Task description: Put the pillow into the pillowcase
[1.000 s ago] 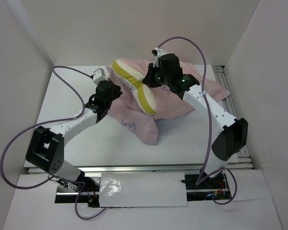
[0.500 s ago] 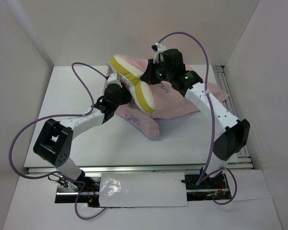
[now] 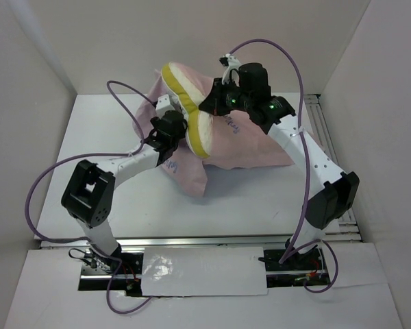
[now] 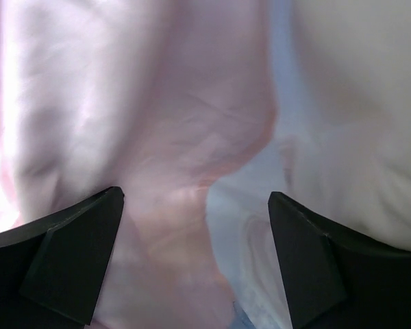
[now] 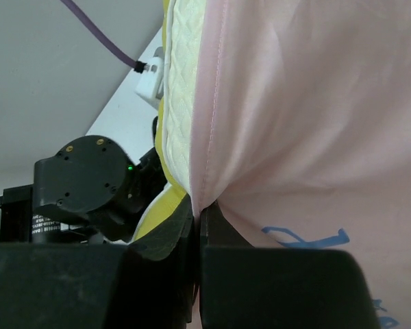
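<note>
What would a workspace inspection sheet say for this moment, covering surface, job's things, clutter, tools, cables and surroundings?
Surface: white table, bare around the fabric.
Job's things: pillow raised off the surface, yellow edge showing, partly wrapped by the pillowcase. The pillowcase is pink side out, with its lower end draped onto the table.
Clutter: nothing seen.
Tools: left tool open, pink fabric in front of it, nothing gripped. Right tool shut on the pillowcase hem beside the pillow.
Cables: purple cables loop freely from both arms, one arching above the pillow.
Surroundings: plain white walls on three sides.
</note>
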Motion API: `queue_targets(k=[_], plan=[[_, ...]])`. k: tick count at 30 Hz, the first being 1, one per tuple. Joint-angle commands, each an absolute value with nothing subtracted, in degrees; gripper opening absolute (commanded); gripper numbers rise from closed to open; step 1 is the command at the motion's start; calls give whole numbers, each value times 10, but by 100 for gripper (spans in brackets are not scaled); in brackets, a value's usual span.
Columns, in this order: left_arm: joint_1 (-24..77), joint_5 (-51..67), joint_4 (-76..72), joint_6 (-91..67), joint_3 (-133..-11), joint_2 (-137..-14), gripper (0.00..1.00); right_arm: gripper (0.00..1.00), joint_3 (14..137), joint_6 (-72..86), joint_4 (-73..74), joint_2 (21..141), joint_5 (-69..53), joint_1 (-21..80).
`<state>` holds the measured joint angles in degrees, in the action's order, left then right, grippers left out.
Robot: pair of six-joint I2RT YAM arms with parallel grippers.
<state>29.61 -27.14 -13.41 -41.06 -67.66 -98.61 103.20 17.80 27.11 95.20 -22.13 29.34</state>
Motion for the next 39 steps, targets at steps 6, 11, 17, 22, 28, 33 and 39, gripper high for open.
queue_targets(k=[6, 11, 17, 22, 28, 33, 39], plan=[[303, -329, -61, -446, -781, -1100, 100, 0, 1065, 200, 223, 918, -343, 313], [303, -329, -23, -471, -832, -1160, 88, 0, 1054, 205, 223, 886, -336, 313], [281, -327, -21, -470, -781, -1097, 27, 0, 1054, 194, 250, 881, -278, 292], [251, -351, -1, -468, -679, -992, 0, 0, 1020, 189, 255, 893, -255, 260], [219, -295, -14, -452, -549, -820, 0, 0, 983, 147, 241, 893, -144, 260], [219, -139, -95, -383, -477, -727, 0, 0, 943, 99, 209, 904, -157, 297], [219, -45, -68, -400, -534, -820, 34, 0, 947, 105, 179, 892, -249, 308]])
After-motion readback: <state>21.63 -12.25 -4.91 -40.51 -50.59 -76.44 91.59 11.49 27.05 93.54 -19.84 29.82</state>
